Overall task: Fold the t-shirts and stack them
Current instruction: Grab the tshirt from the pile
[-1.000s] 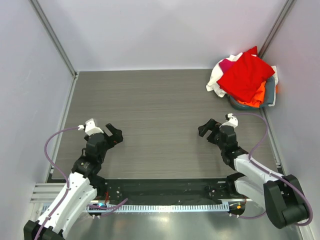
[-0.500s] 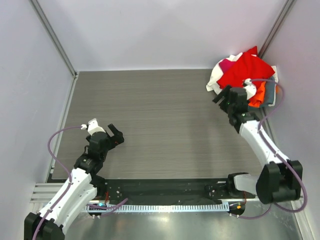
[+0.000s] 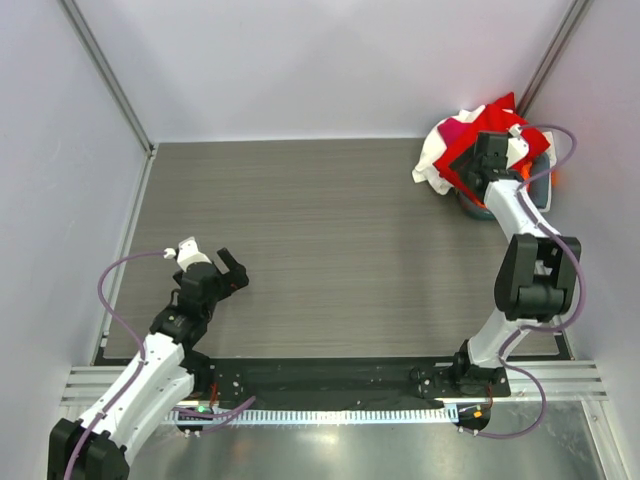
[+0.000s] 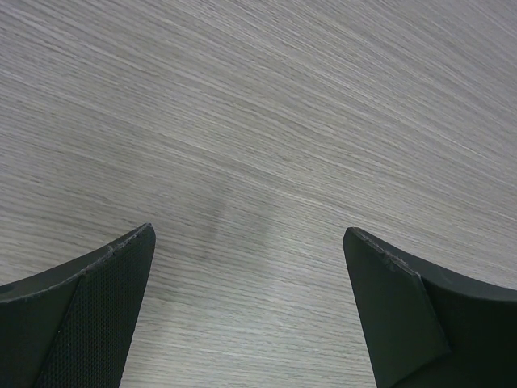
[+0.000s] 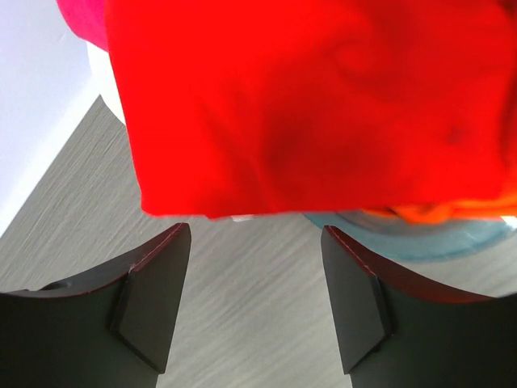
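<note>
The t-shirts lie heaped in a basket at the back right corner, with a bright red t-shirt (image 3: 468,145) on top. White cloth (image 3: 431,162) and magenta cloth (image 3: 452,128) hang out on the left side. My right gripper (image 3: 483,158) is stretched out over the pile. In the right wrist view it (image 5: 253,230) is open and holds nothing, and the red t-shirt's (image 5: 307,105) lower edge hangs just beyond the fingertips. An orange shirt (image 5: 428,212) peeks out under the red one. My left gripper (image 3: 236,270) hovers open over bare table (image 4: 249,234) at the near left.
The grey-blue basket (image 3: 541,192) sits against the right wall, and its rim (image 5: 452,238) shows under the cloth. Pale walls close the table (image 3: 320,220) in on three sides. A black rail with the arm bases runs along the near edge.
My right arm has swung from the middle right of the table out to the pile in the back corner, and its jaws have narrowed a little. The left arm has barely moved.
</note>
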Tool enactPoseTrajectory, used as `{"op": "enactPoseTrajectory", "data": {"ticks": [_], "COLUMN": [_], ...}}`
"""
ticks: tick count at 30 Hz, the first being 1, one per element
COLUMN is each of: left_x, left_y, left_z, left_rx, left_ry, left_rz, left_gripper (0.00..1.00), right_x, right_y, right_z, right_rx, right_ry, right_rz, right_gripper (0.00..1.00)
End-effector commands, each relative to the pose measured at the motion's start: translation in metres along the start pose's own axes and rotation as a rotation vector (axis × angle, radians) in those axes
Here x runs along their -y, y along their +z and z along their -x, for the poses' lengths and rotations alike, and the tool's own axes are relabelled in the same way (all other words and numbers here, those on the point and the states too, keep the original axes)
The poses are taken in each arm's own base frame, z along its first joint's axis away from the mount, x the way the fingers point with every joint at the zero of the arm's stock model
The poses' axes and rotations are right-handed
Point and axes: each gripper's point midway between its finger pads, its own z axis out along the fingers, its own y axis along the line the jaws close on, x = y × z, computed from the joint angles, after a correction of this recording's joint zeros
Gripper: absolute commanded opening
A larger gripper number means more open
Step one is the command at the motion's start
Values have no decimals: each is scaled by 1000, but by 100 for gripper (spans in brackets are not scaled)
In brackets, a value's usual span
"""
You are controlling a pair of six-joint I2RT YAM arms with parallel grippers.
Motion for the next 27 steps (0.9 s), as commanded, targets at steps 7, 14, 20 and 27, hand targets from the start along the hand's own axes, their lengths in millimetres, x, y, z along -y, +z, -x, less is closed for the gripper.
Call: {"op": "enactPoseTrajectory", "data": {"ticks": [7,14,20,27], "left_x": [16,17,18,18], "left_y": [-1,-2,-2,-1], "left_z": [22,22,21,20], "left_rx": [61,59,55,50], "left_ry": [-18,-15,-14,-10], "left_rz": [-48,-52,-56,-56], "left_gripper": [100,100,100,100], "right_x": [-16,-3,-6,-34], "right_y": [42,40,3,-75], "right_z": [33,55,90,124], "right_rx": [83,180,277,345], "right_ry": [4,-8,-34,12], "right_rz": [-50,-143,-135,44], "right_gripper": [70,31,1,1]}}
